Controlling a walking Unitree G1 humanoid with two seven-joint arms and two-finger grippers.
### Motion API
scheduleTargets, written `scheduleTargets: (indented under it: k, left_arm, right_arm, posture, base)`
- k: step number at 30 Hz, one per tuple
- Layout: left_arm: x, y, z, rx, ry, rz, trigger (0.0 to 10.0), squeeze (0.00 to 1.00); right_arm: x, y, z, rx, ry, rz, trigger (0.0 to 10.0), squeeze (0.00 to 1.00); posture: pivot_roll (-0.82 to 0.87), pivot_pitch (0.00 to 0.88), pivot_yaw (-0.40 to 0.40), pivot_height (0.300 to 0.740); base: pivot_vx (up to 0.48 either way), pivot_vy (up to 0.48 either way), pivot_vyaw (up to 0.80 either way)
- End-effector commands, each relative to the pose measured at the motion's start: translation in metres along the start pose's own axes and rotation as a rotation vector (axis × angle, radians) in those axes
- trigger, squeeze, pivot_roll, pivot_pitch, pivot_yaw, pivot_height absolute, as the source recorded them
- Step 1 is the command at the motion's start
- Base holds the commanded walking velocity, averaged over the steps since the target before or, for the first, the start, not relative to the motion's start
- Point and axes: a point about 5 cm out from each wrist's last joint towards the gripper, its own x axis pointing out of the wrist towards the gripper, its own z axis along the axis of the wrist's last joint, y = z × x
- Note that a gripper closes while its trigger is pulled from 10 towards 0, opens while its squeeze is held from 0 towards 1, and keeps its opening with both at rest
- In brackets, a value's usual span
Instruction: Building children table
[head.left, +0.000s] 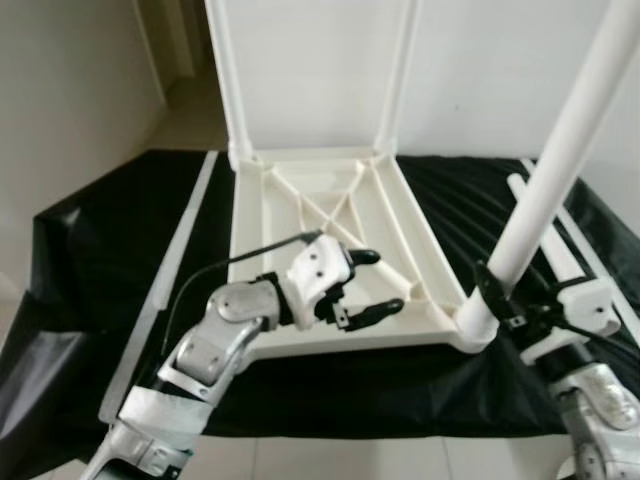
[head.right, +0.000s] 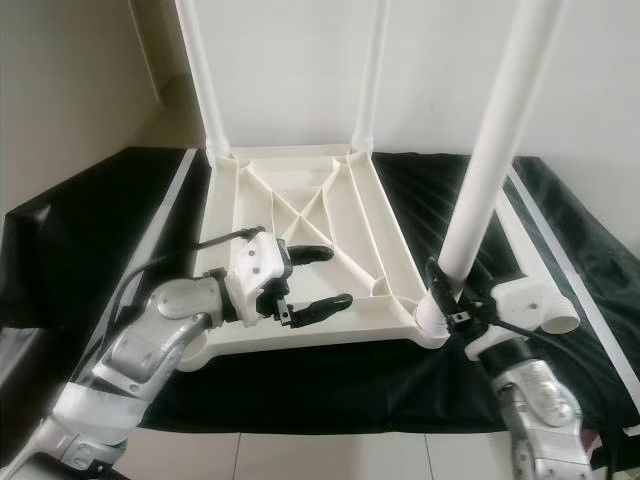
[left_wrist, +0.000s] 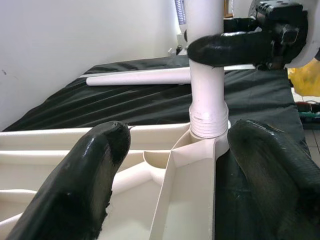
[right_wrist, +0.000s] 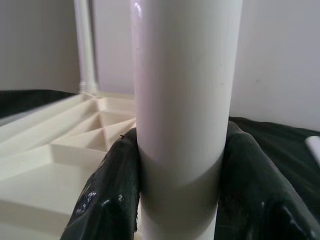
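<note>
The right tool (head.left: 490, 285) clamps a white table leg (head.left: 553, 165) just above its corner socket in the upturned tabletop (head.left: 330, 215), which lies on a black cloth (head.left: 120, 240). Beside it, the left tool (head.left: 372, 285) hovers open over the tabletop's near edge, holding nothing.

Upturned tabletop (head.left: 300, 215) on cloth (head.left: 120, 250), 2 legs (head.left: 222, 70) at far corners, spare leg (left_wrist: 140, 77) lying right
</note>
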Motion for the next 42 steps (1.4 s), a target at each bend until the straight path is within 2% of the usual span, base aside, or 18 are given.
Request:
scheduleTargets:
  k: [1, 8, 12, 18, 26, 30, 35, 42]
  left_arm:
    - [0.0, 0.0, 0.003, 0.007, -0.003, -0.054, 10.0, 0.0]
    - [0.0, 0.002, 0.004, 0.009, -0.006, -0.058, 10.0, 0.0]
    - [0.001, 0.001, 0.005, 0.012, -0.008, -0.062, 10.0, 0.0]
    - [0.001, 0.002, 0.006, 0.015, -0.009, -0.069, 10.0, 0.0]
    - [0.001, 0.002, 0.007, 0.016, -0.011, -0.064, 10.0, 0.0]
    - [0.001, 0.001, 0.007, 0.015, -0.012, -0.063, 10.0, 0.0]
    - [0.001, 0.001, 0.007, 0.017, -0.012, -0.067, 10.0, 0.0]
    - [0.0, 0.0, 0.006, 0.013, -0.012, -0.068, 10.0, 0.0]
  right_arm:
    - [-0.015, 0.01, -0.04, 0.143, 0.21, 0.091, 10.0, 0.0]
    - [-0.016, -0.007, -0.044, 0.14, 0.257, 0.17, 10.0, 0.0]
    - [-0.014, -0.016, -0.048, 0.159, 0.282, 0.17, 10.0, 0.0]
    - [-0.006, -0.032, -0.046, 0.153, 0.328, 0.216, 10.0, 0.0]
    - [-0.009, -0.037, -0.054, 0.175, 0.395, 0.244, 10.0, 0.0]
    - [-0.008, -0.041, -0.058, 0.157, 0.434, 0.225, 10.0, 0.0]
    - [0.005, -0.044, -0.059, 0.157, 0.441, 0.172, 10.0, 0.0]
    - [0.009, -0.043, -0.066, 0.187, 0.459, 0.128, 10.0, 0.0]
  posture:
    - [-0.04, 0.0, 0.042, 0.74]
    - [-0.05, 0.003, 0.062, 0.74]
    - [-0.05, 0.0, 0.068, 0.74]
    - [-0.05, 0.0, 0.069, 0.74]
    - [-0.04, 0.0, 0.063, 0.74]
    - [-0.05, 0.0, 0.062, 0.74]
    - [-0.05, 0.0, 0.062, 0.74]
    - [-0.04, 0.0, 0.057, 0.74]
  base:
    - [0.0, 0.0, 0.0]
    - [0.0, 0.0, 0.0]
    - [0.0, 0.0, 0.0]
    - [0.0, 0.0, 0.0]
    - [0.0, 0.0, 0.0]
    - [0.0, 0.0, 0.0]
    - [0.0, 0.0, 0.0]
    - [0.0, 0.0, 0.0]
